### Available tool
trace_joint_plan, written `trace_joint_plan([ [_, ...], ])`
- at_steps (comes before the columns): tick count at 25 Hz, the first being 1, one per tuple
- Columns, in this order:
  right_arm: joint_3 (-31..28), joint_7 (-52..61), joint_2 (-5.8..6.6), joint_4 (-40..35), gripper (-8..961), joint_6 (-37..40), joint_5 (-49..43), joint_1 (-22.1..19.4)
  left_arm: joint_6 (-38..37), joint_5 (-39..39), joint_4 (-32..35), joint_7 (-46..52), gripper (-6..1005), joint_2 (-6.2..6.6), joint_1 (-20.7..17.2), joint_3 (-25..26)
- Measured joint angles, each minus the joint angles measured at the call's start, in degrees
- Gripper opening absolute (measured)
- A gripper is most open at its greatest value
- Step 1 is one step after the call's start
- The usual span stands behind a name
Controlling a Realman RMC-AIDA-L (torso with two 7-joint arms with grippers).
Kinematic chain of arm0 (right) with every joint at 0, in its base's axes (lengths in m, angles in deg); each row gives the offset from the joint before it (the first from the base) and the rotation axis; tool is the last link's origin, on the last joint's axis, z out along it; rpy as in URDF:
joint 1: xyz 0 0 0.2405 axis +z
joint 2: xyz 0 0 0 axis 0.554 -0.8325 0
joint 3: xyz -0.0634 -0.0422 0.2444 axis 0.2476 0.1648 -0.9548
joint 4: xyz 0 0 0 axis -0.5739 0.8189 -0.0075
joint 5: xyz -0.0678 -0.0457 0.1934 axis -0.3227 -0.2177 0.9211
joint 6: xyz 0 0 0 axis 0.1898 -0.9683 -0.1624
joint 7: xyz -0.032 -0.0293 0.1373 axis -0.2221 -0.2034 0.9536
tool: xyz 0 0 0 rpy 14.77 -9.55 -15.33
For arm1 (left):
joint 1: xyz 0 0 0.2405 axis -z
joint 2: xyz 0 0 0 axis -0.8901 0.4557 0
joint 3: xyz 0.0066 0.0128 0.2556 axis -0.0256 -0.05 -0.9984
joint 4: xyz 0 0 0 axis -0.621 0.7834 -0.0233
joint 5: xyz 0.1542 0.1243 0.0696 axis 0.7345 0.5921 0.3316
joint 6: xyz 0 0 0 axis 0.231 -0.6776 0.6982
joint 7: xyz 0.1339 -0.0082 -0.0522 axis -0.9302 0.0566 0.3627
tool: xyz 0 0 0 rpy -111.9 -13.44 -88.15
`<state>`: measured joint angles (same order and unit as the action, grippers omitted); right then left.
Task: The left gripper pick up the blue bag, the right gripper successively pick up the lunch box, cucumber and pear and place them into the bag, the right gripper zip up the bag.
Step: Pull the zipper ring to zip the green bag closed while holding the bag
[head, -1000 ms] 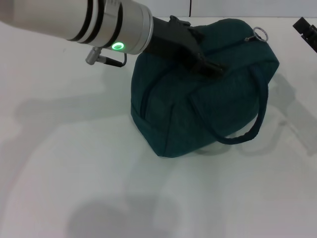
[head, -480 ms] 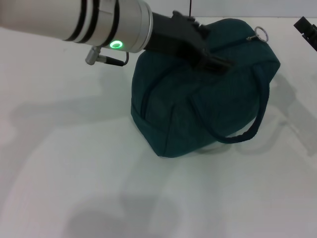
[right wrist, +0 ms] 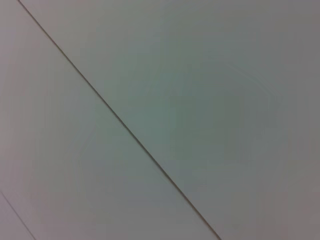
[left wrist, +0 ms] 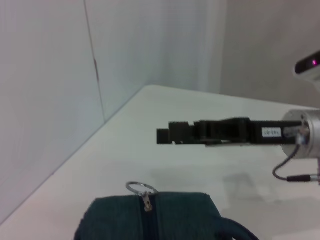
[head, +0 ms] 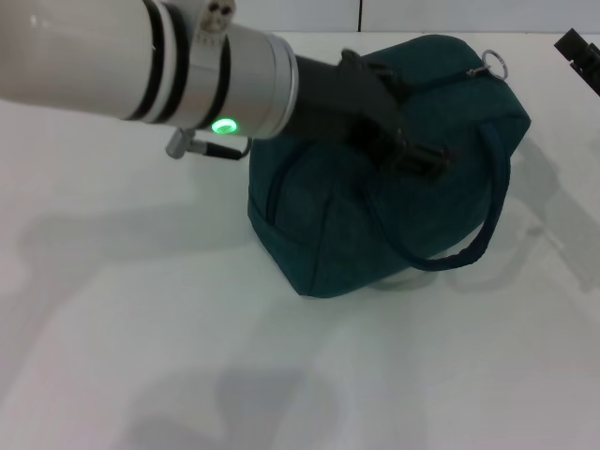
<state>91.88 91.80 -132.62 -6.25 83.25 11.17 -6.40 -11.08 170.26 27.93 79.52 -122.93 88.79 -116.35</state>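
Note:
The blue bag stands on the white table, its zipper shut and the ring pull at its far right end. My left gripper lies over the bag's top, just above the near handle. At the picture's upper right edge, the right gripper is off to the bag's right and not touching it. The left wrist view shows the bag's end with its ring pull, and the right gripper hovering beyond. The lunch box, cucumber and pear are out of view.
White table spreads to the left and in front of the bag. A white wall with a dark seam borders the table's far side. The right wrist view holds only a plain pale surface crossed by a thin line.
My left arm has swung nearer and higher, and its gripper has slid rightward along the bag's top toward the near handle. The bag and the right gripper have stayed put.

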Motion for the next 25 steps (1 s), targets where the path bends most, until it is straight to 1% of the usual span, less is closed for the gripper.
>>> trace_joint_plan([
  [4,0.00,0.00,0.01,0.00,800,-0.02,-0.01,0.05,2.60,2.37,-0.18,-0.24,865,-0.07,-0.80,-2.89],
  [9,0.00,0.00,0.02,0.00,800,-0.15,-0.01,0.08,8.84,9.63,0.08,-0.35,863,-0.09,-2.58,-8.96],
  [12,0.00,0.00,0.02,0.00,800,-0.54,-0.01,0.08,11.21,12.49,0.39,-0.23,861,-0.09,-3.28,-11.18],
  [16,-0.04,0.00,0.01,0.00,800,-0.69,0.02,0.05,12.11,13.23,0.49,-0.52,859,-0.09,-3.44,-12.03],
  [20,-0.09,0.00,0.01,0.00,799,-0.69,0.12,0.02,12.07,13.27,0.58,-3.05,809,-0.07,-3.59,-12.44],
  [25,-0.09,0.08,0.01,0.00,799,-0.72,0.14,0.06,12.23,13.39,1.72,-7.11,747,-0.14,-5.36,-13.38],
])
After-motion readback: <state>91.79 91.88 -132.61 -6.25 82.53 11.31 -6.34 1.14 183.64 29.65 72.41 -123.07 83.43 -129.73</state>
